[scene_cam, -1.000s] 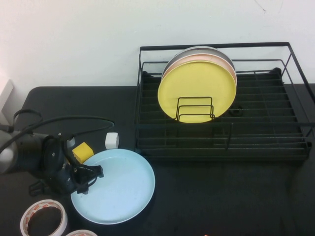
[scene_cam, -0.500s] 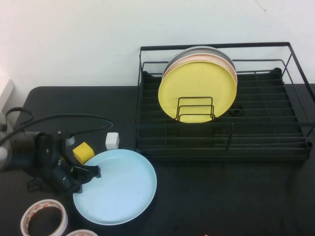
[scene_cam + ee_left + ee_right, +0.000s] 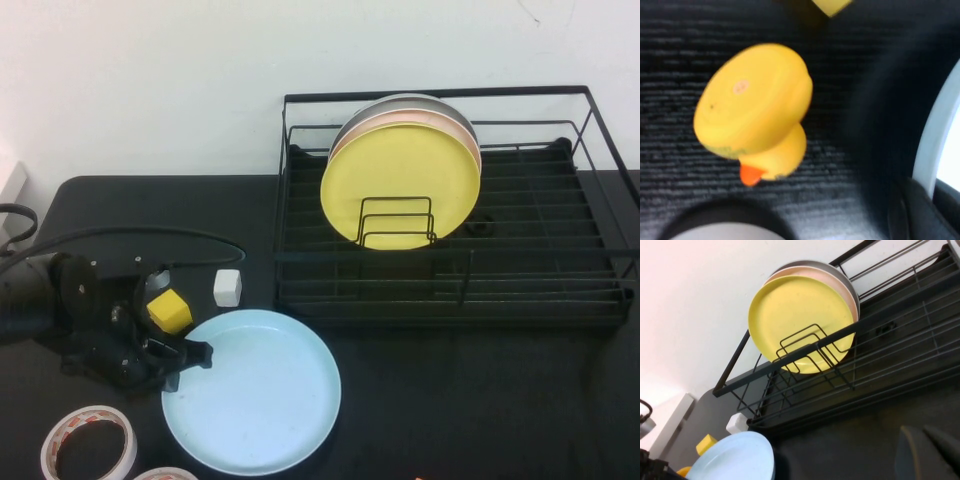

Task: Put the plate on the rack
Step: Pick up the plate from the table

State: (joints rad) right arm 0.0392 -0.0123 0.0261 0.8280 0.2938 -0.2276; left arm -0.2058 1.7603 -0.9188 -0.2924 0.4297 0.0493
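The rack [image 3: 450, 200] stands at the back right of the black counter [image 3: 480, 400], holding a yellow plate [image 3: 400, 185] upright with pink and grey plates behind it. The plate [image 3: 252, 390] is held just off the counter at the front left, close to the rack. The left arm lies low across the counter's left side, its left gripper [image 3: 190, 355] at the plate's left rim, fingers pinching that rim. A duck [image 3: 755, 107] sits beside it. The right gripper [image 3: 927, 452] hovers near the rack's front; its fingers are shut on nothing.
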